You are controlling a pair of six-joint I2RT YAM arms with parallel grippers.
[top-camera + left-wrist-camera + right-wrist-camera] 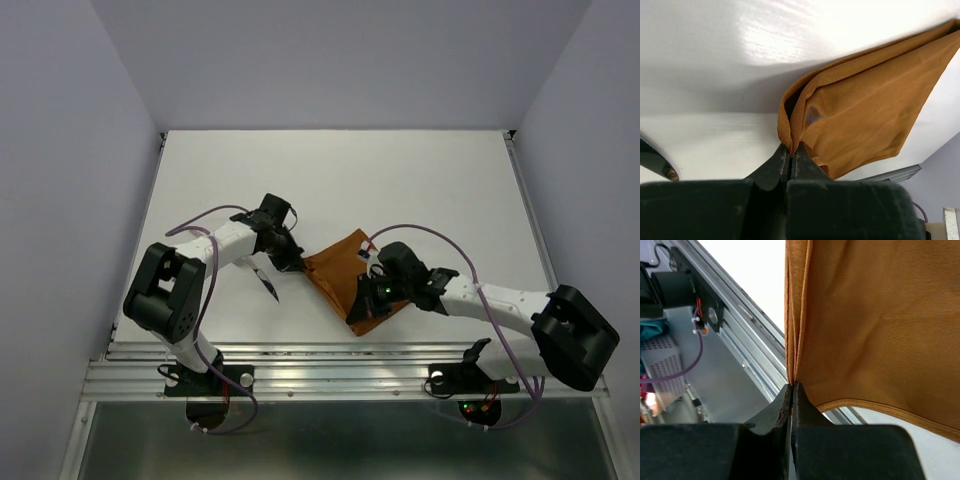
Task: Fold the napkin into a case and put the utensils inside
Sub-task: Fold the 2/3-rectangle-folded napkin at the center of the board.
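White tabletop between pale lavender walls, with an aluminium rail along the near edge where the two arms are bolted. Just in front of the bases, about midway between the arms, sits the napkin, rust-orange and folded over on itself so that doubled layers show at its edges.

From where I stand, each claw has a bit of it. The left gripper is clenched on the napkin's left corner, its jaws pressed together with the layered edge rising straight out from between them. The right gripper is likewise clamped on the near lower edge, and the cloth spreads away from its tips with the rail visible behind. So the napkin spans the gap between the two claws.

One slender utensil with a dark end lies on the table under the left forearm, just beside the napkin's left corner.
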